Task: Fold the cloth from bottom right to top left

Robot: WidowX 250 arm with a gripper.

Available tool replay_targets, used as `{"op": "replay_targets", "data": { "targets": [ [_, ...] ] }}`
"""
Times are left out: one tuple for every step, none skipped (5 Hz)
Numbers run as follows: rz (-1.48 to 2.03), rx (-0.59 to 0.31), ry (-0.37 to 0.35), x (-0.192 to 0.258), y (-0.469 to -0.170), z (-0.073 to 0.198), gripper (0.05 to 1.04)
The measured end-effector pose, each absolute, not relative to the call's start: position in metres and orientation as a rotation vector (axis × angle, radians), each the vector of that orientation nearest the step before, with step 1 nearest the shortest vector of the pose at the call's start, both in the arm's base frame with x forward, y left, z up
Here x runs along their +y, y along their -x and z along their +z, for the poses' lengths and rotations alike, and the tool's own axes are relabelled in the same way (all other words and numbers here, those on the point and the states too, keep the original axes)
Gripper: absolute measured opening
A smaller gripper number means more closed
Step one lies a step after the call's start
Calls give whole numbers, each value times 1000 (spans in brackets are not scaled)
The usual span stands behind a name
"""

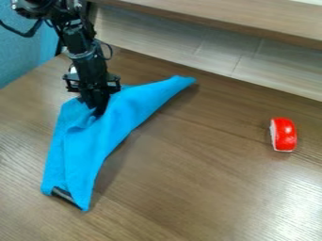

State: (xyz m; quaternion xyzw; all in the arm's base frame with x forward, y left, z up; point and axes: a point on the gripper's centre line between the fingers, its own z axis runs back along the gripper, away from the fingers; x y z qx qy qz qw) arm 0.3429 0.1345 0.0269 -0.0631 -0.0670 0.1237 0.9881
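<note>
The black gripper [97, 111] hangs down at the upper left, its tips against the upper left part of the blue cloth [94, 143]. Cloth bunches around the tips, and they are partly hidden in its folds, so how the fingers stand cannot be made out. From there the cloth runs as a folded, roughly triangular shape, one point toward the upper right and another toward the lower left. A dark object [64, 195] peeks out from under the cloth's lower left end.
A red and white toy piece [284, 134] lies on the brown wooden table [201, 188] at the right. Behind the table's back edge stands a light wood panel [207, 52], with a wooden shelf [252, 19] above it.
</note>
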Motion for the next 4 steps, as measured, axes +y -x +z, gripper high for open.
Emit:
{"op": "replay_targets", "data": {
  "targets": [
    [239,-210,158,120,-341,54,536],
    [225,-302,161,108,-341,93,839],
    [240,-355,224,101,-339,111,1007],
    [263,-361,265,102,-337,115,1003]
  ]
}}
